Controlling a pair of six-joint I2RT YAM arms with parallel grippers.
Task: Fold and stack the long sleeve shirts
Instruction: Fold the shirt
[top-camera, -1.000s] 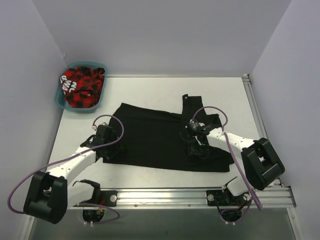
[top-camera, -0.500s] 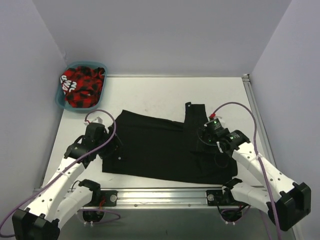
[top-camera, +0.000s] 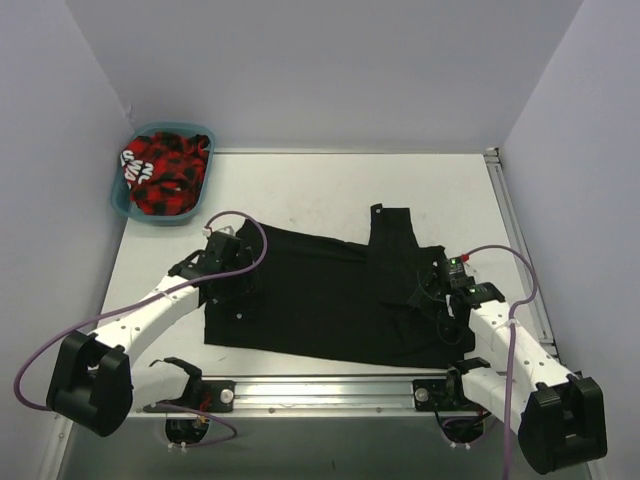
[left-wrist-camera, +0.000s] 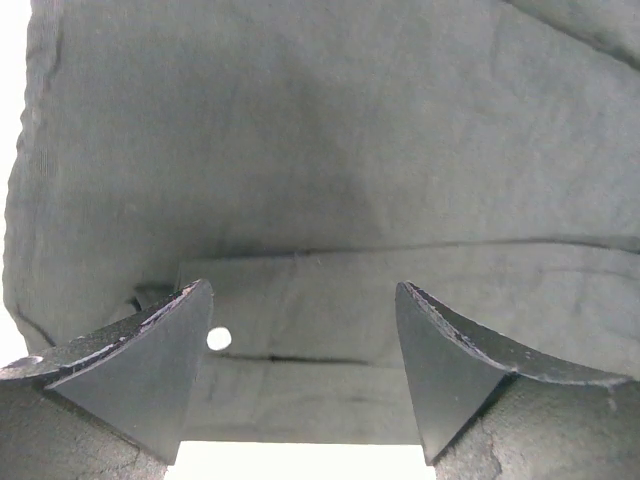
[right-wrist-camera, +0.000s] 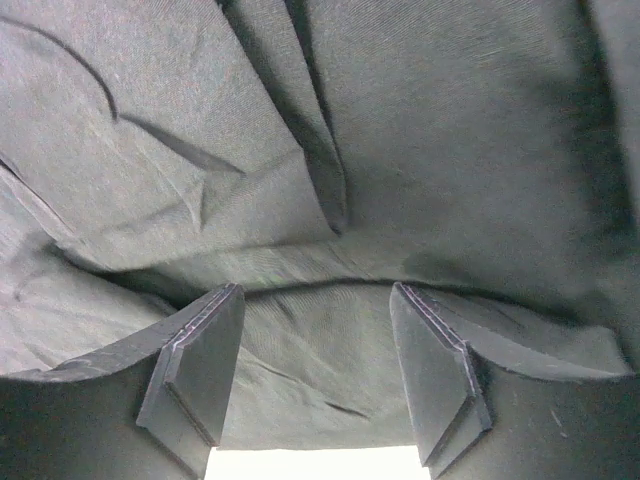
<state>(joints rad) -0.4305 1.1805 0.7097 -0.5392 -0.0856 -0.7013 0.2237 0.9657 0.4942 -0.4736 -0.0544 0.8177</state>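
A black long sleeve shirt (top-camera: 320, 295) lies spread flat across the middle of the table, one sleeve (top-camera: 390, 235) folded back over its right part. My left gripper (top-camera: 232, 290) is open just above the shirt's left edge; its view shows flat cloth (left-wrist-camera: 300, 180) and a small pale button (left-wrist-camera: 218, 339) between the jaws. My right gripper (top-camera: 425, 295) is open over the shirt's right part; its view shows wrinkled black cloth (right-wrist-camera: 330, 150) with a fold. Neither gripper holds anything.
A teal plastic basket (top-camera: 120, 200) with a red and black checked garment (top-camera: 165, 175) stands at the back left corner. White walls close the sides. A metal rail (top-camera: 330, 390) runs along the near edge.
My left gripper has risen over the shirt's left edge. My right gripper has moved right, toward the shirt's right side. The shirt now lies flatter.
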